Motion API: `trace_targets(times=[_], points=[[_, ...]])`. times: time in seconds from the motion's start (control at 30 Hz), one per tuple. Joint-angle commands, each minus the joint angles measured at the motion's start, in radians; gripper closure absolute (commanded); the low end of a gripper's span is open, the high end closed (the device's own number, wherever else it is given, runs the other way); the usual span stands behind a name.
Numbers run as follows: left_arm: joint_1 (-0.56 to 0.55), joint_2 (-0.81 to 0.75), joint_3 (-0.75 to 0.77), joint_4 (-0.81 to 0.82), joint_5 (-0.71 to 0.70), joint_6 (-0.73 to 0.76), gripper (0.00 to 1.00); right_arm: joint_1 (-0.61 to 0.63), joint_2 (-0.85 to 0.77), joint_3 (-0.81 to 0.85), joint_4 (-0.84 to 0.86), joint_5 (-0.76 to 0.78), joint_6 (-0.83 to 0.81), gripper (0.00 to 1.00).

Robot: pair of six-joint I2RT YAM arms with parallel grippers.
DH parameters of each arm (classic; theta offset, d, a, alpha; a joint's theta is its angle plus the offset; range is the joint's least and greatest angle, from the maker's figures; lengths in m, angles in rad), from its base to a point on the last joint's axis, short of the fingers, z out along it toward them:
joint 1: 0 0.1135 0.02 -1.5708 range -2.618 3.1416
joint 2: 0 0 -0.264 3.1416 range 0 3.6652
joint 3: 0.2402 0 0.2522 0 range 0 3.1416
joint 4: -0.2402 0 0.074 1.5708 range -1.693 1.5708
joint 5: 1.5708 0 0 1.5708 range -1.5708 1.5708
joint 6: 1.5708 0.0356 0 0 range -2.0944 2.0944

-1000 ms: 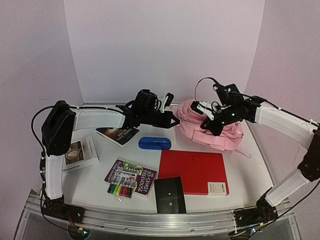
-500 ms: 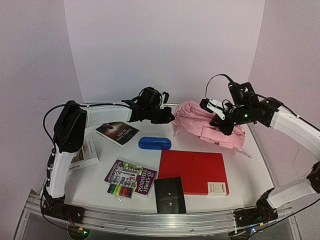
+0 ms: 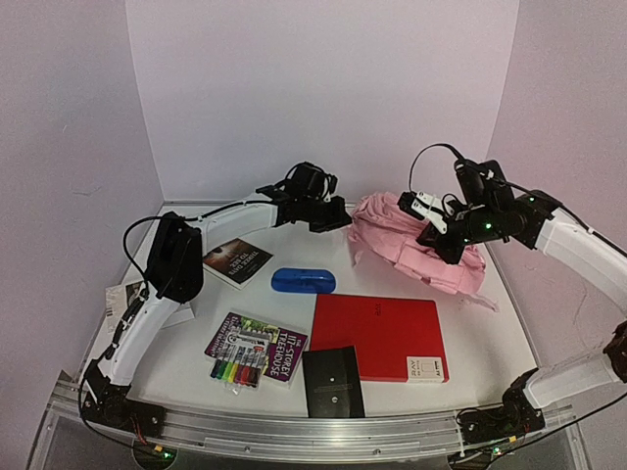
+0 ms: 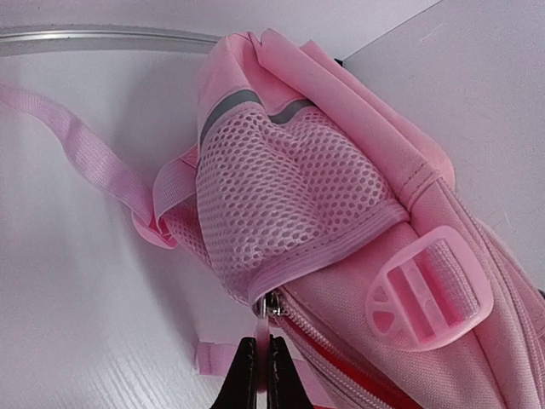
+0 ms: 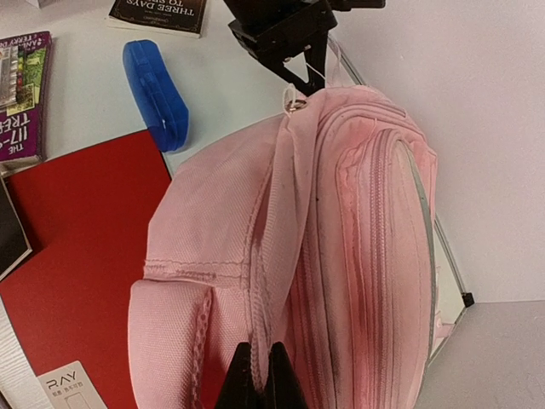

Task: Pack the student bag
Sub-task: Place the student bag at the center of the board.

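One bag: big soft pink fabric backpack (image 3: pixel 387 233)
Left gripper (image 4: pixel 262 341): pinches its zip pull (image 4: pixel 272 308)
Right gripper (image 5: pixel 261 348): pinches its cloth

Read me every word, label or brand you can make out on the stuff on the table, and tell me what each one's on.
"THREE DAYS TO": cover of the dark book; the rest is cut off.
"117-STORY TREEHOUSE": purple book.
"RAY": white label on a corner of the red notebook.
Print on the white box and the marker pack is too small to read.
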Motion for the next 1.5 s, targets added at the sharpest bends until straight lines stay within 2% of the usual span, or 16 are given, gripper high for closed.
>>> trace_targets(times=[0.0,0.07,0.23,0.43,0.6,0.63,0.7,0.73,0.8,0.83,0.87,0.93,1.03,1.13,1.33,1.47], points=[[0.109,0.06,0.105,-0.036,-0.029,-0.066,1.0,0.001,0.021,0.058,-0.002,-0.008,0.029,1.0],[0.119,0.029,0.02,0.042,0.011,-0.091,0.93,0.002,0.068,0.073,0.012,0.013,0.047,1.0],[0.118,-0.099,-0.163,0.104,0.016,-0.059,0.59,-0.023,0.259,0.154,0.073,0.086,0.121,1.0],[0.116,-0.296,-0.455,0.204,-0.014,-0.025,0.35,-0.045,0.436,0.316,0.121,0.067,0.252,1.0],[0.103,-0.428,-0.632,0.263,-0.027,0.002,0.31,-0.046,0.55,0.427,0.131,0.064,0.338,0.99],[0.095,-0.446,-0.655,0.257,-0.037,0.014,0.3,-0.046,0.565,0.441,0.13,0.056,0.356,0.95],[0.069,-0.489,-0.693,0.248,-0.05,0.029,0.29,-0.046,0.567,0.458,0.122,0.038,0.393,0.79],[0.055,-0.509,-0.714,0.247,-0.054,0.035,0.28,-0.046,0.555,0.454,0.114,0.03,0.407,0.66],[0.014,-0.558,-0.774,0.248,-0.078,0.049,0.27,-0.048,0.504,0.418,0.1,0.019,0.434,0.34],[-0.007,-0.582,-0.814,0.252,-0.09,0.052,0.26,-0.049,0.477,0.395,0.09,0.014,0.447,0.25],[-0.025,-0.618,-0.855,0.263,-0.091,0.047,0.26,-0.053,0.439,0.358,0.08,0.005,0.458,0.2],[-0.053,-0.67,-0.951,0.298,-0.088,0.019,0.26,-0.078,0.347,0.286,0.051,-0.024,0.487,0.17],[-0.088,-0.729,-1.089,0.373,-0.084,-0.016,0.26,-0.135,0.248,0.169,-0.019,-0.112,0.536,0.16],[-0.125,-0.751,-1.149,0.421,-0.094,-0.008,0.27,-0.199,0.189,0.072,-0.108,-0.191,0.553,0.16],[-0.169,-0.722,-1.189,0.468,-0.098,-0.027,0.28,-0.291,0.19,-0.035,-0.283,-0.315,0.522,0.16],[-0.172,-0.729,-1.224,0.528,-0.11,-0.047,0.28,-0.337,0.233,-0.061,-0.311,-0.376,0.55,0.19]])
